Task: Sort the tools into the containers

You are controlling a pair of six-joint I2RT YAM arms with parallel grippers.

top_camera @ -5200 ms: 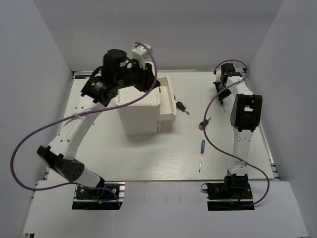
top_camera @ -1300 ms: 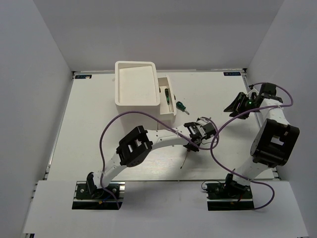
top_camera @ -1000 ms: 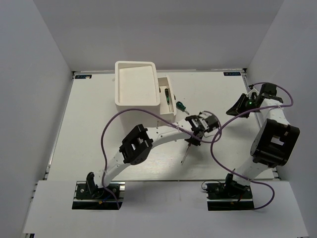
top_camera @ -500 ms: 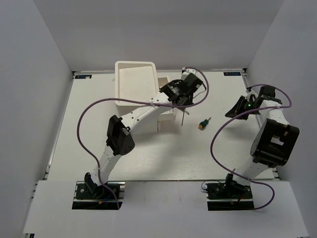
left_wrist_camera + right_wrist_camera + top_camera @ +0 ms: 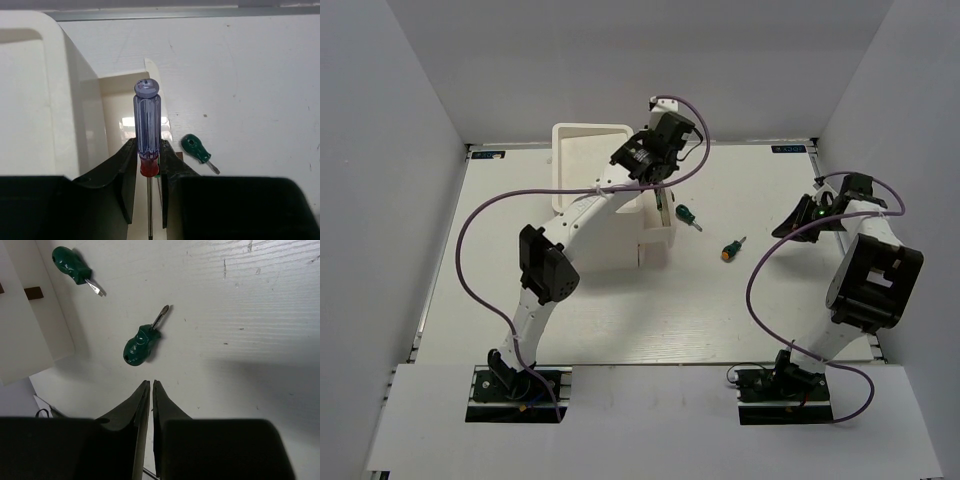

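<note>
My left gripper [image 5: 657,178] [image 5: 149,150] is shut on the slim blue-handled screwdriver [image 5: 147,120], held above the narrow white bin [image 5: 660,205] [image 5: 119,105] beside the tall white bin [image 5: 592,170] [image 5: 30,100]. A green-handled tool lies inside the narrow bin under the fingers [image 5: 129,165]. A green stubby screwdriver [image 5: 687,214] [image 5: 197,151] [image 5: 73,265] lies on the table right of the narrow bin. The orange-green stubby screwdriver [image 5: 731,248] [image 5: 142,343] lies further right. My right gripper [image 5: 782,228] [image 5: 151,385] is shut and empty at the right side. The pliers are out of view.
The table [image 5: 770,300] is white with grey walls [image 5: 400,120] at the back, left and right. Purple cables [image 5: 470,270] loop from both arms over the table.
My left gripper carried the blue-handled screwdriver from the table's middle up and back to over the narrow bin. The right arm has risen and moved across.
</note>
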